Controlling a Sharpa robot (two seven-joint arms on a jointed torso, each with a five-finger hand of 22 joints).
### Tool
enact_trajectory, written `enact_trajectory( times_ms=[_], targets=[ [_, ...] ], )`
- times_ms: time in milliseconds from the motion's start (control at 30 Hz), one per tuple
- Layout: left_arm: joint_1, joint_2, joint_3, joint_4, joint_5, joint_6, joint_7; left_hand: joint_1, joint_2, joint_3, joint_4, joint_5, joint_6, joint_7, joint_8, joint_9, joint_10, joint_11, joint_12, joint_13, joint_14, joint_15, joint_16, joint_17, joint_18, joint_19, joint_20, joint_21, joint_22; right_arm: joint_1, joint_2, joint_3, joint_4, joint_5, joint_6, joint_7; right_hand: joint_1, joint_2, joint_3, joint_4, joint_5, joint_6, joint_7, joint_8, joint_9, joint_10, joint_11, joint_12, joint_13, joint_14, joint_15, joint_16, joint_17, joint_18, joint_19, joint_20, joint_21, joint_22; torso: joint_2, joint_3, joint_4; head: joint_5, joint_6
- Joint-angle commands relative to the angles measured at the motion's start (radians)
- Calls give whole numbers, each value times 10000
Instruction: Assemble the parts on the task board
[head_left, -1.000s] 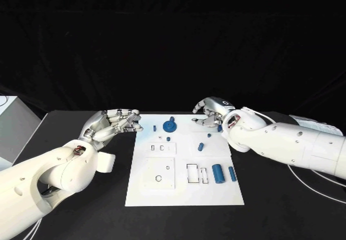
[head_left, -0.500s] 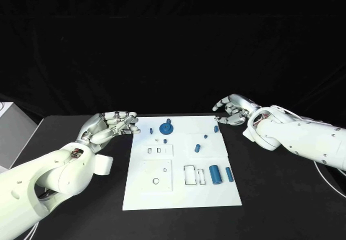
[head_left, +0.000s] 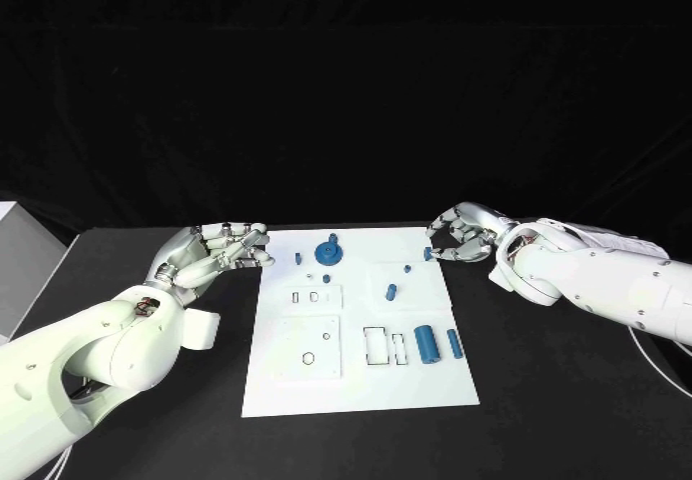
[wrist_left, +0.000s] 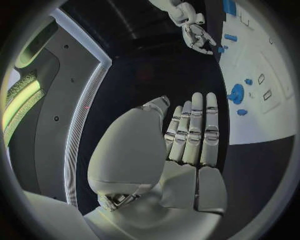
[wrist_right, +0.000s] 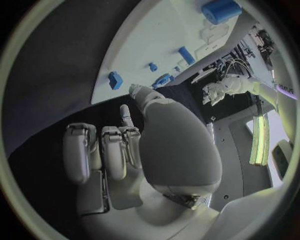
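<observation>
The white task board (head_left: 361, 385) lies flat in the middle of the table. On it are a blue round part (head_left: 329, 252), a short peg (head_left: 391, 292), a thick cylinder (head_left: 426, 344) and a slim one (head_left: 454, 343). My right hand (head_left: 462, 235) hovers just off the board's far right corner, fingers curled in, nothing plainly in them. A small blue piece (head_left: 430, 254) lies on the board's edge close to its fingertips; the right wrist view shows that piece (wrist_right: 115, 80) slightly apart from the thumb. My left hand (head_left: 216, 252) sits off the board's far left corner, fingers extended and empty.
Rectangular and round recesses mark the board's near half (head_left: 382, 345). Tiny blue pieces (head_left: 299, 258) dot its far half. A pale box (head_left: 22, 255) stands at the table's left edge. Black tabletop surrounds the board on all sides.
My right hand has drawn back from above the board's far edge to just beyond its right corner. The left hand has barely moved. The whole view has shifted slightly.
</observation>
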Motion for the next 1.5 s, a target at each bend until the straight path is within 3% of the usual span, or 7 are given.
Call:
enact_trajectory(
  times_ms=[33,400,633,900,1133,1300,1500],
  targets=[
    [-15,22,7,2,-25,190,92,-19,-117,58,18,-51,27,9,-46,-14,68,-26,-64,-13,-96,8,37,17,127,40,-28,49,14,-57,90,4,-179,-131,136,-163,-103,32,-83,56,-67,-62,31,-65,-17,637,91,-36,2249,1015,77,11,2538,-191,512,88,-4,1258,-8,-20,20,-12,-26],
    [-19,29,7,-6,-28,199,85,-19,-117,58,18,-51,27,9,-46,-14,68,-26,-64,-13,-96,8,37,17,127,40,-28,49,14,-117,361,4,-517,-60,-29,-494,-178,7,-244,123,-86,-268,71,-196,-74,589,128,-76,2206,1021,109,20,2565,-194,519,118,4,1273,-16,-29,-2,-30,-56],
    [-20,38,7,-13,-30,198,78,-19,-117,58,18,-51,27,9,-46,-14,68,-26,-64,-13,-96,8,37,17,127,40,-28,49,14,-137,449,2,-624,-79,79,-658,-184,34,-272,143,-86,-302,82,-220,-84,610,138,-59,2225,1028,118,28,2593,-196,523,126,11,1283,-31,-47,22,-75,-93],
    [-20,32,7,-13,-34,194,74,-19,-117,58,18,-51,27,9,-46,-14,68,-26,-64,-13,-96,8,37,17,127,40,-28,49,14,-279,508,-7,-605,-163,407,-729,-208,57,-306,172,-112,-281,84,-214,-82,642,142,-31,2254,1032,125,33,2609,-199,528,133,21,1296,-16,-28,6,-16,-120],
    [-20,29,7,-23,-40,189,70,-19,-117,58,18,-51,27,9,-46,-14,68,-26,-64,-13,-96,8,37,17,127,40,-28,49,14,-328,520,-10,-614,-186,433,-752,-217,81,-329,193,-124,-232,77,-191,-73,665,141,-12,2275,1032,126,34,2611,-198,527,138,18,1293,-21,-39,8,-5,-143],
    [-20,30,7,-27,-43,192,64,-19,-117,58,18,-51,27,9,-46,-14,68,-26,-64,-13,-96,8,37,17,127,40,-28,49,14,-339,546,-10,-645,-190,414,-765,-216,103,-344,208,-114,-184,70,-168,-65,684,135,4,2291,1034,125,36,2619,-199,531,140,23,1301,-24,-28,-1,-6,-146],
    [-20,36,7,-31,-45,196,60,-24,-141,111,18,-53,42,3,-47,-13,91,-31,-70,-11,-131,6,74,69,127,29,-27,61,16,-362,608,-10,-729,-177,423,-765,-194,307,-283,289,-73,-11,43,-92,-42,759,108,67,2358,1037,104,40,2632,-207,548,132,54,1341,-21,-27,8,-11,-155]
  ],
)
